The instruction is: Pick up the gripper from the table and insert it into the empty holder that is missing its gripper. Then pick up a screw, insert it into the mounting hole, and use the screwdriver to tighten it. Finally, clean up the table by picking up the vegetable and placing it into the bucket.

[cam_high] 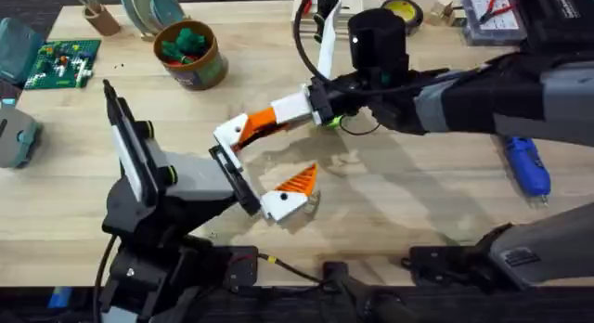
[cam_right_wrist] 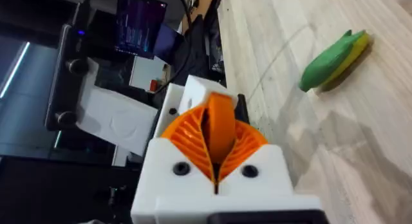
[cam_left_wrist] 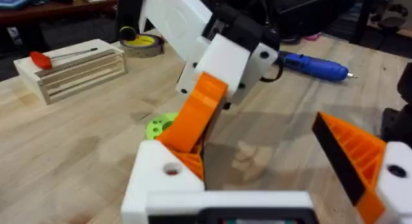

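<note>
My right gripper reaches across the middle of the table and is shut on the gripper, a small orange wedge. The wedge's lower end meets the holder, the bare white finger base on my left arm. My left gripper is open, and its other finger carries an orange wedge. In the right wrist view, orange ribbed pads clamp the wedge, and the green-yellow vegetable lies on the table beside it. The blue screwdriver lies at the right. The brown bucket stands at the back left.
Dark green toys fill the bucket. A lime-green disc lies behind the holder. A slatted wooden crate bears a red-handled tool. A yellow tape roll and parts boxes line the back edge. A green circuit board lies far left.
</note>
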{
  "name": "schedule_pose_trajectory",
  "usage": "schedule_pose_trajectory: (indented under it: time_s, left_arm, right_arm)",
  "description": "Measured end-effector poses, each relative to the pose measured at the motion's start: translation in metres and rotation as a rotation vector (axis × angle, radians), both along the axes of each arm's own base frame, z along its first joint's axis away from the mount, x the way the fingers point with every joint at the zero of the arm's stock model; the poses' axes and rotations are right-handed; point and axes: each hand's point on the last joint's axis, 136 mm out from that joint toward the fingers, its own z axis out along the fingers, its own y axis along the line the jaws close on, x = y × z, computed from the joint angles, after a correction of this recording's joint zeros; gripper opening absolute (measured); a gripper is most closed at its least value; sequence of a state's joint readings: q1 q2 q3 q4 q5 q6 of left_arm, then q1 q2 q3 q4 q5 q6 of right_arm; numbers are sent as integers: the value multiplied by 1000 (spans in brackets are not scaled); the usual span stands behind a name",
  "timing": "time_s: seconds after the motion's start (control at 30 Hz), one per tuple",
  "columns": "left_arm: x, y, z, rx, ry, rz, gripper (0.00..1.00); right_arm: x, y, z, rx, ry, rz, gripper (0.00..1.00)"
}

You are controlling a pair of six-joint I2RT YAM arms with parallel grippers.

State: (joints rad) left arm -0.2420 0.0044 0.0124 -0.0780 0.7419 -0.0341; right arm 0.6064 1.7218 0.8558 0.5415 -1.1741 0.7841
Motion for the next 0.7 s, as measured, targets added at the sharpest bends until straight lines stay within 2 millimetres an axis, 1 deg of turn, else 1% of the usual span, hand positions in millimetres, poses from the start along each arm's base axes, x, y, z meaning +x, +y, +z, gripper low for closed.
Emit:
schedule_pose_trajectory:
  time_s: [0.1, 0.17, 0.23, 0.3, 0.37, 0.57, 0.7]
  left_arm:
    - [-1, 0, 0, 0, -1, -5, 993]
    - [-2, -1, 0, 0, -2, -13, 993]
    - [-3, -2, 0, 2, -4, -20, 993]
    - [-5, -3, 0, 3, -6, -31, 993]
    - [-9, -5, 0, 1, -4, -59, 993]
    - [-22, -14, 0, 2, -8, -146, 993]
    - [-28, -17, 0, 0, -6, -182, 993]
  right_arm:
    - [0, -1, 1, 3, 4, 7, 9]
    - [-1, -3, 1, 7, 11, 18, 48]
    - [-2, -5, 1, 10, 21, 31, 121]
    - [-5, -6, -1, 12, 33, 48, 221]
    - [-8, -7, -1, 18, 39, 66, 300]
    - [-25, -5, 2, 37, 54, 145, 434]
    - [-29, -6, 5, 48, 59, 173, 571]
